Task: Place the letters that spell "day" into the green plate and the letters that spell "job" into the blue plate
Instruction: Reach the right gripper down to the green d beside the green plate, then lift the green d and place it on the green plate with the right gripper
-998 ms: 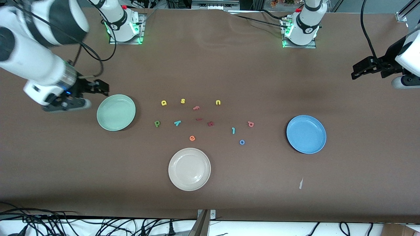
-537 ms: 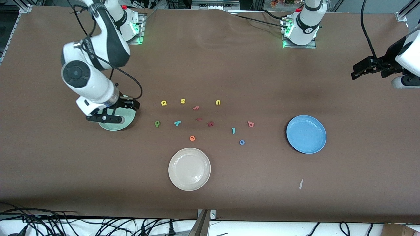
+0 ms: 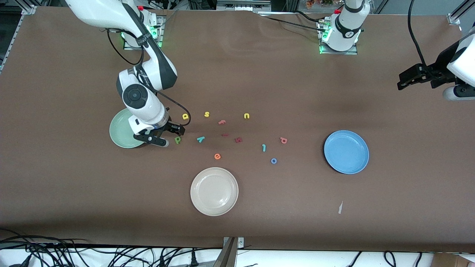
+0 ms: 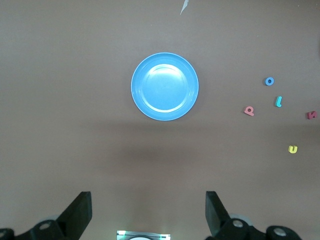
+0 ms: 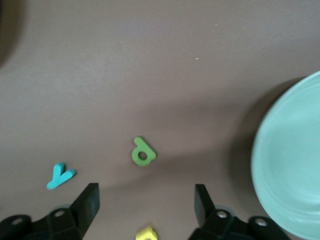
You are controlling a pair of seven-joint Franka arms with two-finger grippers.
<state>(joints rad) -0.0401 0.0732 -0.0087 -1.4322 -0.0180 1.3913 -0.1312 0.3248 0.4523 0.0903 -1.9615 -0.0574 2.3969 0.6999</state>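
The table (image 3: 74,185) carries three plates and twelve foam letters. Plates: one green plate (image 3: 117,129) at mid-height toward the right arm's end, partly covered by the right arm; one blue plate (image 3: 328,150) at mid-height toward the left arm's end; one cream plate (image 3: 195,191) low in the centre of the front view. All three plates hold nothing. Letters: all twelve lie on the table in the centre of the front view, between the green and blue plates. There are three yellow: a (image 3: 185,116), s (image 3: 206,114), u (image 3: 246,116). There are two teal: y (image 3: 200,139), j (image 3: 264,148). There is one each of green d (image 3: 177,139), blue o (image 3: 274,161), salmon b (image 3: 283,140), orange e (image 3: 217,156) and pink f (image 3: 222,121). Two small dark red pieces (image 3: 238,139) sit near the middle of the group. The d, a and y lie nearest the green plate; the j, o and b lie nearest the blue plate. The right arm reaches down from its base at the top of the view, elbow bent over the green plate. The right gripper (image 3: 173,136) hangs low over the table between the green plate and the d, jaws apart and holding nothing. In the right wrist view the d lies just ahead of the gap between the fingers (image 5: 90,202). The left arm waits. The left gripper (image 3: 406,79) hangs high over the left arm's end of the table, jaws wide and holding nothing.
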